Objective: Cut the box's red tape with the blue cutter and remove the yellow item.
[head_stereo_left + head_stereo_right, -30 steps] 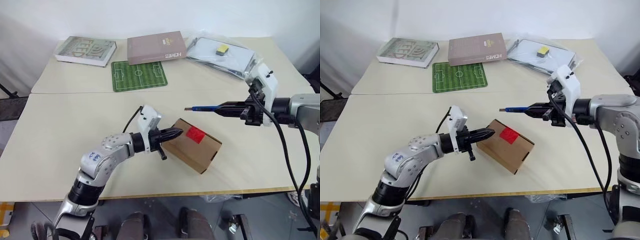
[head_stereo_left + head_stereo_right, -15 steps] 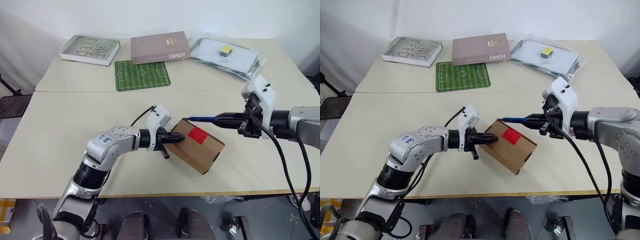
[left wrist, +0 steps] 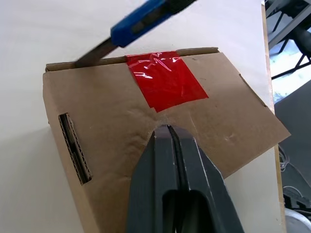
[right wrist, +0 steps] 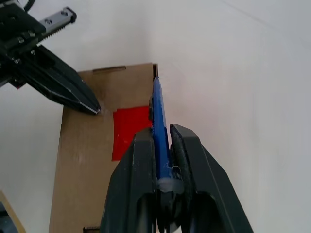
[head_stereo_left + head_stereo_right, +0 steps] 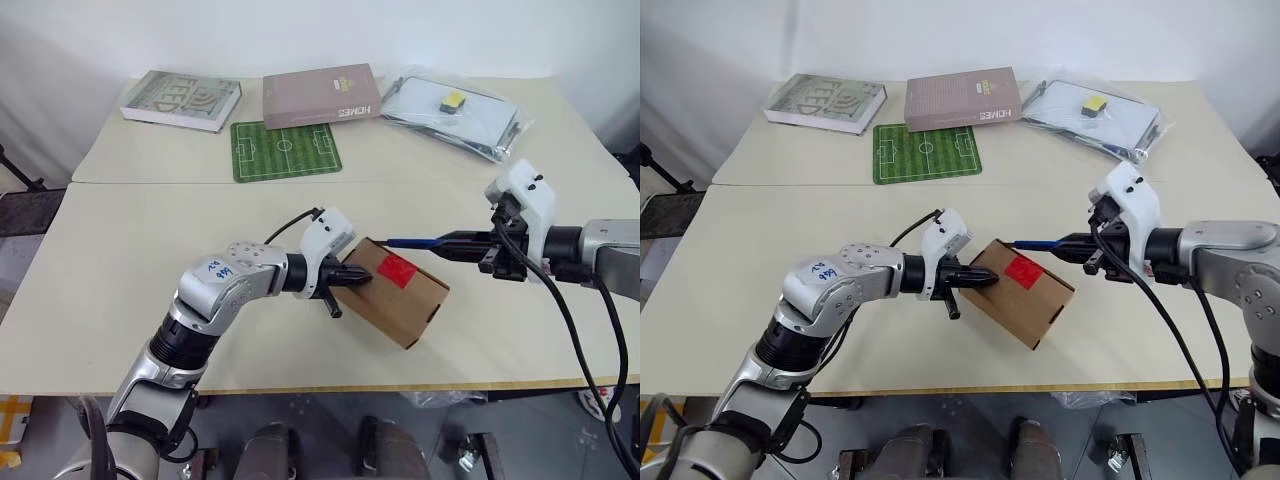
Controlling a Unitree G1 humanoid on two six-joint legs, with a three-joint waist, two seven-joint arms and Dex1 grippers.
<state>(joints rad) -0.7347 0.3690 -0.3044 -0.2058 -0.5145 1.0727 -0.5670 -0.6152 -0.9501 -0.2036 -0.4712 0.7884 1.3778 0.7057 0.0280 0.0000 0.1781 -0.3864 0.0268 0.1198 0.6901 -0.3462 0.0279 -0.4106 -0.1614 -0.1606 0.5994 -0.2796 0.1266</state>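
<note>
From my head, the cream tabletop (image 5: 120,270) before a white wall holds the brown cardboard box (image 5: 400,305). My left wrist: clenched left gripper (image 3: 168,130) presses the box below its red tape square (image 3: 165,78). My right wrist: right gripper (image 4: 163,133) clamps the slim blue cutter (image 4: 159,116) along the box's edge.

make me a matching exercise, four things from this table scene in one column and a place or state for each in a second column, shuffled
Things:
1. left claw
2. slim blue cutter with black ends
3. bright red square tape patch
4. green football-pitch mat

Places or states:
A. stuck over the top edge of the small brown cardboard box
B. flat on the table, in front of the brownish-pink book
C. shut, tips on the box's top
D. gripped in the right claw, tip at the box's edge

Pairs: 1-C, 2-D, 3-A, 4-B
</note>
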